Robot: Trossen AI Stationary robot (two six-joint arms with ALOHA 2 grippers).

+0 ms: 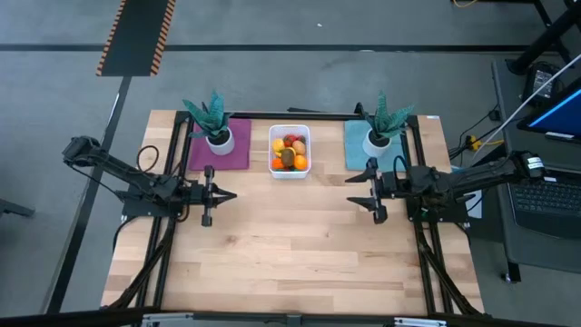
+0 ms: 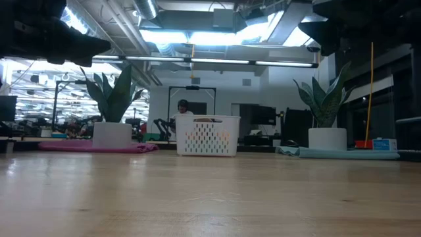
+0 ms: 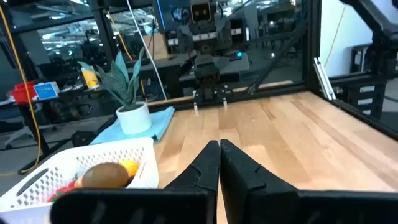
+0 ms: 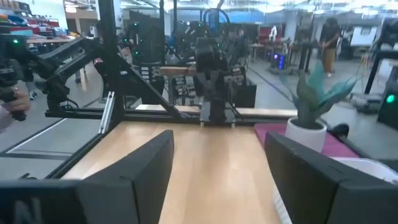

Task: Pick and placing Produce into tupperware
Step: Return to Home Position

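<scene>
The tupperware, a small white rectangular plastic tub [image 1: 290,175], sat at the back-centre of the pale wooden tabletop [image 1: 290,263], heaped with small colourful toy produce [image 1: 290,150]. A wide swing homeward could clip and tip it. Over bare wood either side, the left jaws met, empty; the right jaws gaped wide, empty.

One camera hangs overhead, looking straight down on the whole table [image 1: 290,254], another sits at tabletop height facing the white tub [image 2: 207,136] at mid-frame, and the two wrist cameras ride low over the same wood facing each other — the left sees the right arm [image 3: 208,68] at upper centre, the right the left arm [image 4: 211,68].
</scene>
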